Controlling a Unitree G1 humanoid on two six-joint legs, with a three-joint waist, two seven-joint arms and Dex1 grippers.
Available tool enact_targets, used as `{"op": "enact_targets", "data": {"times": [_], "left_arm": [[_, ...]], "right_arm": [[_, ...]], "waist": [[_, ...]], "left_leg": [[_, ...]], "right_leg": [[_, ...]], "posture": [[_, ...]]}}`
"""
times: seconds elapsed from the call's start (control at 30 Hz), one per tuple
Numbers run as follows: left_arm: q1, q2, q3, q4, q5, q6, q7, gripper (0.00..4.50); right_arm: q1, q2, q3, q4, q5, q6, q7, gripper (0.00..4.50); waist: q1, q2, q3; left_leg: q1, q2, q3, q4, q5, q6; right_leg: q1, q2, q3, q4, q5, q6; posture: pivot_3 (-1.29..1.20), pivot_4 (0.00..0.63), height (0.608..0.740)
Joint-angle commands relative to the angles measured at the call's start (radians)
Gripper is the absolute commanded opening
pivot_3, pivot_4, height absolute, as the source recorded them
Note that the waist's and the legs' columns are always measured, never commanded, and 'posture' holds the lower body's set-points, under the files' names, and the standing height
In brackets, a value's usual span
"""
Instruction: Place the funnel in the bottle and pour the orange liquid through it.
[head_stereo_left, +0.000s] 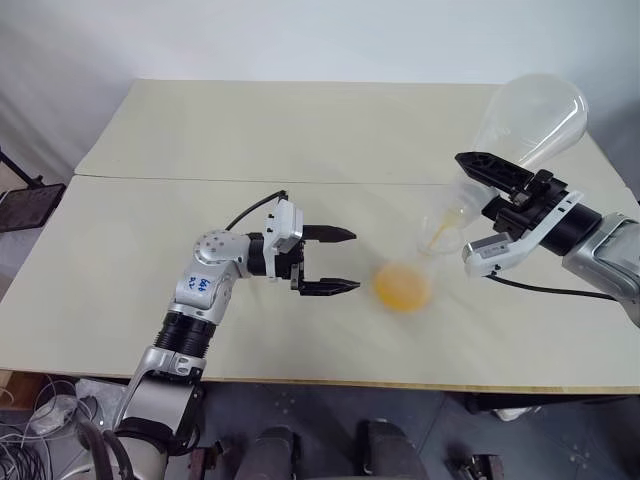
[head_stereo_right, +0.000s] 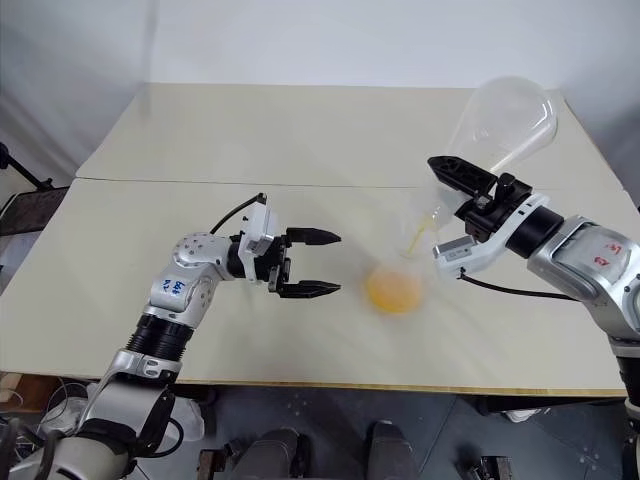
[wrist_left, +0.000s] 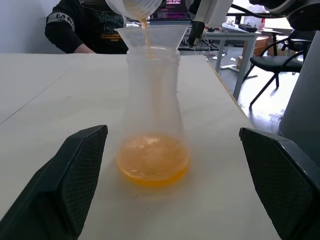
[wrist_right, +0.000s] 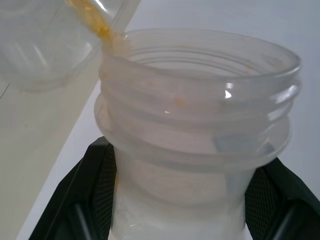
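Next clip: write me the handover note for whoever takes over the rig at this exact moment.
Left end effector: open, level, beside the bottle, not touching it.
Right end effector: shut on the large flask, tipped neck-down over the funnel.
Done: funnel seated in the bottle neck; orange liquid streaming through, pooled at the bottle's bottom.
Left: finish the pour, set the flask down.

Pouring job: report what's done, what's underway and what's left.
Done: funnel sits in the bottle neck. Underway: right gripper, shut on the tipped flask, pours a thin stream; orange liquid pools in the bottle. Left gripper waits open beside it. Left: finish draining the flask.
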Motion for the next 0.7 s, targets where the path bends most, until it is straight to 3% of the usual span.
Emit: {"op": "enact_targets", "data": {"times": [0.03,0.53,0.7], "left_arm": [[-0.025,0.005,0.020,-0.016,-0.008,-0.011,-0.002,4.50],[-0.026,0.008,0.027,-0.021,-0.009,-0.012,0.002,4.50],[-0.026,0.011,0.034,-0.021,-0.007,-0.018,0.005,4.50]], "right_arm": [[-0.019,-0.031,-0.016,-0.010,-0.001,-0.006,-0.023,2.82],[-0.031,-0.023,-0.014,-0.001,0.022,0.001,-0.024,2.82],[0.033,0.048,-0.038,-0.031,0.236,0.093,0.079,2.82]], "waist": [[0.000,0.000,0.000],[0.000,0.000,0.000],[0.000,0.000,0.000]], "left_leg": [[0.000,0.000,0.000,0.000,0.000,0.000],[0.000,0.000,0.000,0.000,0.000,0.000],[0.000,0.000,0.000,0.000,0.000,0.000]], "right_leg": [[0.000,0.000,0.000,0.000,0.000,0.000],[0.000,0.000,0.000,0.000,0.000,0.000],[0.000,0.000,0.000,0.000,0.000,0.000]], "posture": [[0.00,0.150,0.740],[0.00,0.150,0.740],[0.00,0.150,0.740]]}}
